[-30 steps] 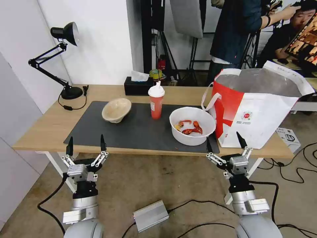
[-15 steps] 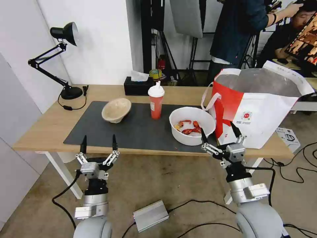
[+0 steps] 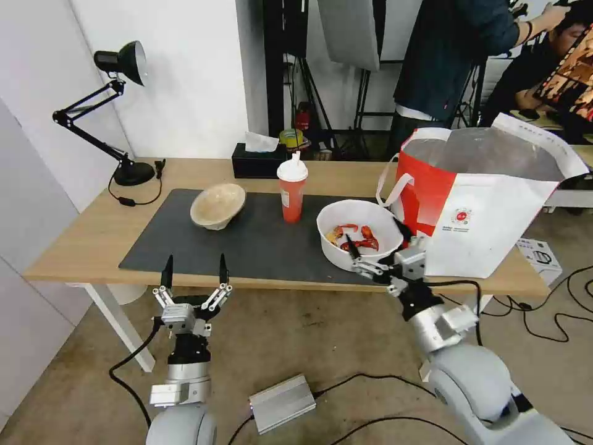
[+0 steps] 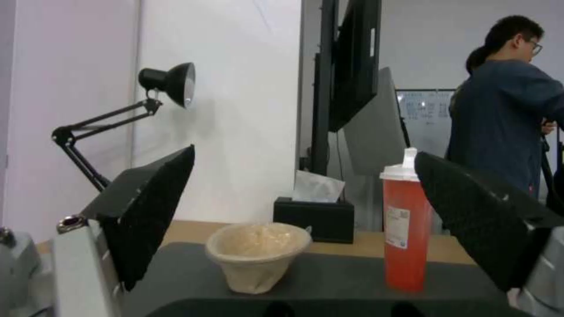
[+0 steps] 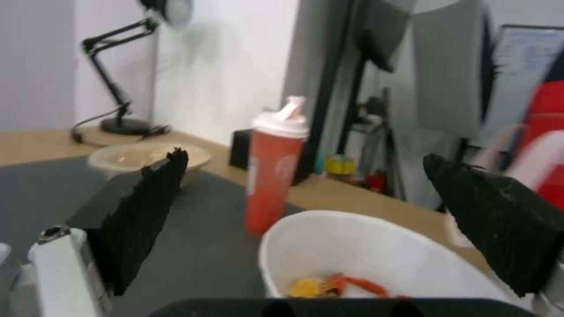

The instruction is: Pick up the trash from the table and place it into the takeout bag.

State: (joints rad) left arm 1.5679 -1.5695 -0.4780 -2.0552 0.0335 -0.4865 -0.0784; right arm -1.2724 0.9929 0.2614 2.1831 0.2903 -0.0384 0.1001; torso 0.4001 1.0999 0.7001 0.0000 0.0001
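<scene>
On the table [image 3: 80,241], a dark mat [image 3: 247,244] carries the trash: a beige pulp bowl [image 3: 217,206], a red cup with a white lid [image 3: 291,198] and a white bowl [image 3: 364,217] with red crayfish shells. The red-and-white takeout bag [image 3: 488,204] stands open at the right end. My right gripper [image 3: 377,238] is open at the white bowl's near right side, its fingers straddling the rim; its wrist view has the white bowl [image 5: 364,251] close below. My left gripper [image 3: 195,266] is open at the table's front edge, facing the beige bowl [image 4: 258,255].
A black desk lamp [image 3: 117,111] stands at the back left and a black tissue box [image 3: 259,162] behind the cup. On the floor lie a silver box [image 3: 282,403] and cables. People stand behind the table.
My right gripper has moved forward and left from in front of the bag to the white bowl. My left gripper has lowered and shifted right toward the table edge.
</scene>
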